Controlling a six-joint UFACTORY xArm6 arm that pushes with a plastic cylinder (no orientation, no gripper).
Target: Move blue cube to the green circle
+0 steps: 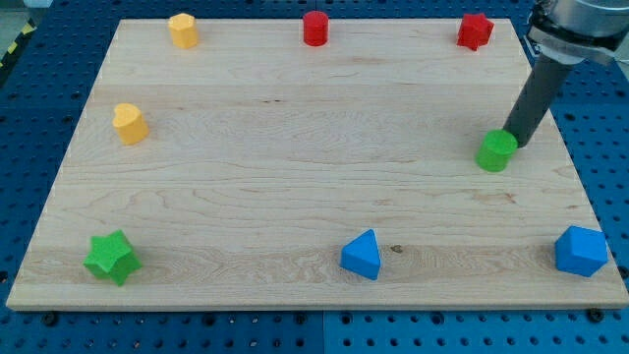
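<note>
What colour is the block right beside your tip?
Green: the round block touching my tip, at the camera view's right, its only view.

Eight small blocks are counted on the wooden tabletop (pixel 295 187). Two yellow blocks are seen: one (pixel 183 29) at the view's top left and one (pixel 129 123) lower on the left. Two red blocks are found along the top: a red cylinder (pixel 314 28) and a red block (pixel 475 31). Two green ones are counted: a green circle (pixel 496 151) and a green star (pixel 111 258). Two blue ones are counted: a blue block (pixel 362 255) and a blue cube (pixel 581 251).
</note>
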